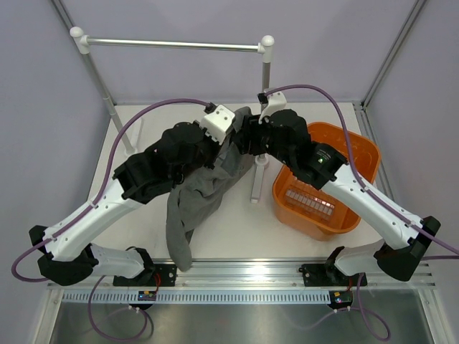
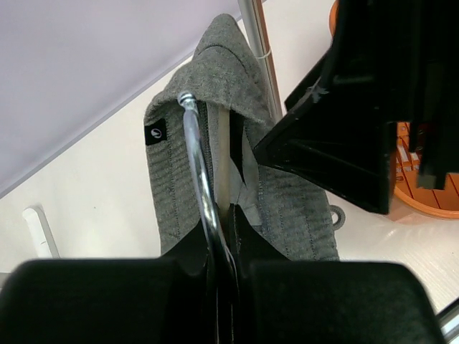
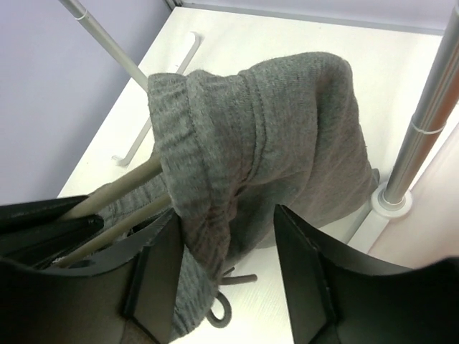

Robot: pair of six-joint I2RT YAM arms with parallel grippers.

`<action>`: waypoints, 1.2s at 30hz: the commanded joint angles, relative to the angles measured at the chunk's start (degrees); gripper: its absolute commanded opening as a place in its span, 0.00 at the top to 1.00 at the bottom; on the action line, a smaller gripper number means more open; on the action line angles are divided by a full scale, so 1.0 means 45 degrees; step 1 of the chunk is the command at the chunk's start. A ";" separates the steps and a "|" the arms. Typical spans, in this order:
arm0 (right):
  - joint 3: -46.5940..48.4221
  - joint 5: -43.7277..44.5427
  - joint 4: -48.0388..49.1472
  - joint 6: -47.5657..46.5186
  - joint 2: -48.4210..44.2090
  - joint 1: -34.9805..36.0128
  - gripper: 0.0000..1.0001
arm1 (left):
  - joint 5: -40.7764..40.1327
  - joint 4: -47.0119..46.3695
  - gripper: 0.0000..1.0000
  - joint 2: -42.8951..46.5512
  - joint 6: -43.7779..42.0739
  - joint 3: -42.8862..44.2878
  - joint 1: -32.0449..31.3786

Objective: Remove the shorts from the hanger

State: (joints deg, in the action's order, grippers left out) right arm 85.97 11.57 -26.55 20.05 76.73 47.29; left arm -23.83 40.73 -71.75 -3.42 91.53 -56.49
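Right of your right fingers point(image 3: 308, 279), and beyond them, you see the rack's silver upright post point(image 3: 423, 136) seated in a white collar point(image 3: 391, 202) on the white table point(image 3: 287, 36). A white foot bar point(image 3: 188, 44) lies far beyond them to the left. The orange basket point(image 2: 430, 201) sits right of your left fingers point(image 2: 107, 301). From above, the silver top rail point(image 1: 172, 44) with white joints runs well beyond both.

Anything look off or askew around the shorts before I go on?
Nothing spilled or damaged. The shorts hang bunched over one end of the hanger, which is off the rail and clamped in the left fingers. Their drawstring dangles loose below, and the right fingers stand open either side of the waistband.
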 commanded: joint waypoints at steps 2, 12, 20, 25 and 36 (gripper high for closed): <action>0.0835 0.0708 -0.0116 -0.0199 0.0487 0.0156 0.48 | -0.0387 -0.0790 1.00 0.0182 -0.0275 0.0637 -0.0142; 0.1441 0.1860 -0.0565 -0.0276 0.0665 0.0156 1.00 | -0.0680 -0.0303 1.00 0.0416 -0.0255 0.0247 -0.0298; 0.2690 0.4438 -0.1482 -0.1018 0.0780 0.0156 1.00 | -0.0700 0.0303 1.00 0.0865 -0.0021 -0.0573 -0.0572; 0.4153 0.5397 -0.2420 -0.1370 0.1814 0.0058 1.00 | -0.1050 0.0948 1.00 0.1157 0.0154 -0.0729 -0.1177; 0.4469 0.4304 -0.3144 -0.0902 0.2461 -0.1816 1.00 | -0.0153 0.0949 1.00 0.3013 0.0311 -0.1237 -0.1998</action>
State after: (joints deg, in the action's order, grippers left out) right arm 103.94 24.95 -42.54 16.60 87.48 44.23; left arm -27.59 43.40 -62.61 -1.87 85.67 -64.10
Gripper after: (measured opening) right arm 0.026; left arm 0.049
